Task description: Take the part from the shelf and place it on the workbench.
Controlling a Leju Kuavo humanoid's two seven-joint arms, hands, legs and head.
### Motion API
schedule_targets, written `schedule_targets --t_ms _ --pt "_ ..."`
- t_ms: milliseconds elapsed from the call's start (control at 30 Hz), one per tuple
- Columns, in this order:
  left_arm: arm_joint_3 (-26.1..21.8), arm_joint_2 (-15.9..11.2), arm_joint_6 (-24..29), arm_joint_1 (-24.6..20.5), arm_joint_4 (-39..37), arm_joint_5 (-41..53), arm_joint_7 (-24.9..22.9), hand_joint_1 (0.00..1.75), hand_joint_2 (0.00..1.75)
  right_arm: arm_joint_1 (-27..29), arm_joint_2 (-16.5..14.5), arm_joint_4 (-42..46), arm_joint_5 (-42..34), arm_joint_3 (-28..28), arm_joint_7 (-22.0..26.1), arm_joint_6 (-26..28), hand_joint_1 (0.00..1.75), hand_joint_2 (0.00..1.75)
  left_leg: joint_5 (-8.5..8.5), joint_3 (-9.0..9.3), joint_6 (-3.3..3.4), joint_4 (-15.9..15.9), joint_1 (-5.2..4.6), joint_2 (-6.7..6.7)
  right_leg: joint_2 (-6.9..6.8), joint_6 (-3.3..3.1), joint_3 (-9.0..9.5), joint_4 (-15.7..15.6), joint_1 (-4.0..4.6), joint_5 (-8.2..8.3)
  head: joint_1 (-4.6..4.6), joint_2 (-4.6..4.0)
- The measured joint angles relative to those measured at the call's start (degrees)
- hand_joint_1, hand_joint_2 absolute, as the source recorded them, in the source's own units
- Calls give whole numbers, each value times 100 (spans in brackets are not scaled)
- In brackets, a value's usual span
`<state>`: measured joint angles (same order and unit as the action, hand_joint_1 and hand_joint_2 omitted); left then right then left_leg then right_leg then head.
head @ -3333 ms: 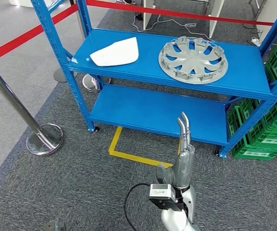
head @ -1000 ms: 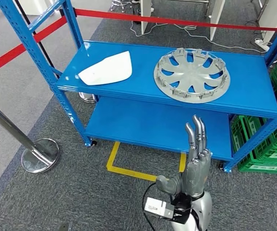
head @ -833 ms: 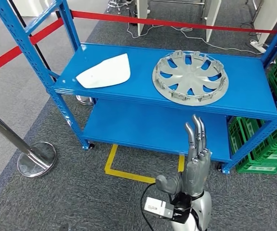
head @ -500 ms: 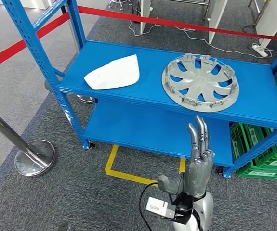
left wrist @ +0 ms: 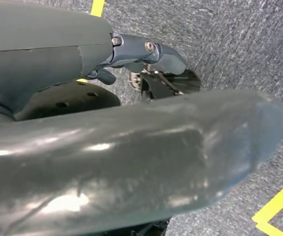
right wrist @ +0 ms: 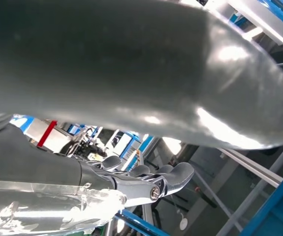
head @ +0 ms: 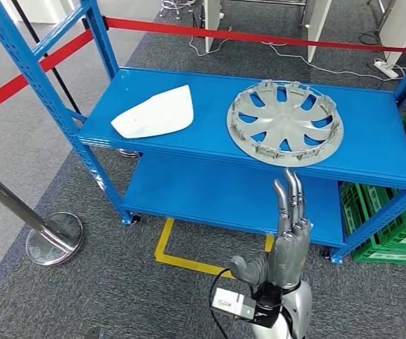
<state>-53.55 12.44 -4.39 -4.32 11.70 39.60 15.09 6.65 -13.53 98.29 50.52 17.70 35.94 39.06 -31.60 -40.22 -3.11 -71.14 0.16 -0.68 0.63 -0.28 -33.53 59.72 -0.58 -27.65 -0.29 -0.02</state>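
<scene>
Blue shelf (head: 349, 145): one hubcap (head: 284, 121), one white part (head: 155, 113)

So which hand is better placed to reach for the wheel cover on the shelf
The right hand: it is raised, fingers straight, just below the wheel cover on the upper shelf. The left hand hangs toward the floor.

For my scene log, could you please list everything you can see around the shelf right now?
shelf: one, blue metal, two tiers, ahead of the robot.
wheel cover: one, silver-grey, flat on the top tier, right part.
white part: one, white, flat on the top tier, left part.
crates: several, green, stacked right of the shelf.
barrier tape: red, stretched behind the shelf.
stanchion: one, chrome, on the carpet at left.
floor marking: yellow, on grey carpet below the shelf.
right hand: one, grey, raised before the lower tier, fingers straight, holding nothing.
left hand: one, dark, above the carpet, holding nothing.
</scene>
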Motion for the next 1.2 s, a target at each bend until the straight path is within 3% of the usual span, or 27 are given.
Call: schedule_targets --t_ms 33,67,100,167,200,267,367,433,500,533,567,600,667,733,833,900,1000,1033,1067,1100,1167,1200 --pt "0 -1 -20 10 0 0 8 0 0 2 0 0 -2 0 2 -1 0 0 -4 -141 -9 -229 5 2 2 -12 26 0 -2 -34 -1 0" --pt "0 -3 -39 21 0 0 14 0 0 3 0 0 -4 0 5 -1 0 0 95 -177 -12 -252 8 3 2 -4 68 0 -4 -55 -1 0" --pt "-1 -6 -53 30 -1 0 19 0 0 3 0 0 -8 0 9 0 0 0 283 -99 -9 -58 13 4 1 15 125 0 -10 -73 -1 0" --pt "-1 -10 -62 33 -1 0 26 0 0 3 -1 0 -16 0 15 0 0 0 692 233 0 635 18 15 1 79 230 8 -8 -116 -7 0" --pt "-2 -9 -57 27 -1 1 29 0 0 3 -1 1 -18 0 17 0 0 0 778 390 26 958 19 21 7 116 260 19 2 -139 -17 0" --pt "-2 -4 -14 16 -1 8 29 0 0 4 -2 1 -17 -1 18 -1 0 0 751 519 94 1246 10 23 15 178 276 6 25 -163 -28 0" --pt "-2 -3 101 29 0 32 -12 0 0 6 -1 7 -11 -2 13 0 0 0 692 549 201 1301 25 20 3 261 265 29 21 -240 -16 0" --pt "-2 -2 139 28 0 40 -31 0 0 7 0 16 -5 -4 12 0 0 0 655 589 265 1313 36 23 -12 291 15 524 21 -480 16 0" --pt "-2 -2 145 22 -1 42 -32 0 0 11 0 20 -4 -11 11 0 0 0 613 628 310 1313 24 25 -17 295 -450 1333 24 -750 42 0" --pt "-2 -2 145 23 -1 43 -32 0 0 13 0 20 -5 -15 10 -1 0 0 590 655 321 1313 19 25 -17 294 -638 1601 24 -776 44 0" --pt "-2 -2 146 26 -1 43 -32 0 0 16 0 20 -6 -19 9 0 0 0 565 689 324 1313 16 21 -17 290 -732 1666 25 -690 46 0" --pt "-2 -2 146 28 -1 44 -32 0 0 18 0 20 -5 -21 8 0 0 0 537 734 320 1313 14 13 -17 279 -716 1506 25 -493 48 0" --pt "-2 -1 146 27 -1 45 -32 0 0 18 0 20 -3 -22 8 1 0 0 472 831 289 1310 8 -3 -18 248 -452 770 27 -2 53 0" --pt "-2 1 147 20 0 51 -32 0 0 25 0 24 0 -22 5 0 0 0 420 873 232 1299 -10 -15 -13 220 -218 207 33 213 55 0" --pt "-2 3 151 11 -1 55 -38 0 0 43 -1 37 6 -22 -4 0 0 0 404 876 138 1323 -8 -11 9 157 -172 88 40 202 52 0" --pt "-2 3 153 3 1 57 -45 0 0 45 -3 44 11 -23 -6 0 0 0 282 812 69 1167 -5 -1 4 97 -143 55 17 204 36 0" --pt "-3 -2 174 1 1 61 -62 0 0 47 -4 48 17 -22 -15 -1 0 0 -176 308 -3 203 5 5 -14 46 -121 39 1 188 9 0" --pt "-3 -4 182 6 1 62 -70 0 0 47 -4 47 19 -23 -21 -1 0 0 -254 133 -15 -95 10 5 -13 41 -119 39 1 183 10 0" --pt "-4 -7 182 11 1 63 -74 0 0 48 -4 46 20 -22 -26 -1 0 0 -220 37 -22 -223 15 5 -8 39 -115 39 0 173 10 0" --pt "-4 -8 167 13 1 64 -65 0 0 48 -4 46 21 -23 -27 -1 0 0 -74 48 -23 -133 20 6 2 43 -106 38 -2 153 9 0" --pt "-4 -11 108 11 1 68 -12 0 0 47 -4 47 22 -22 -27 -1 0 0 351 345 -3 531 28 25 20 68 -65 37 -7 94 7 0" --pt "-4 -10 78 5 1 69 20 0 0 47 -4 48 22 -23 -26 -1 0 0 459 525 21 900 25 40 26 97 -52 43 5 51 1 0"
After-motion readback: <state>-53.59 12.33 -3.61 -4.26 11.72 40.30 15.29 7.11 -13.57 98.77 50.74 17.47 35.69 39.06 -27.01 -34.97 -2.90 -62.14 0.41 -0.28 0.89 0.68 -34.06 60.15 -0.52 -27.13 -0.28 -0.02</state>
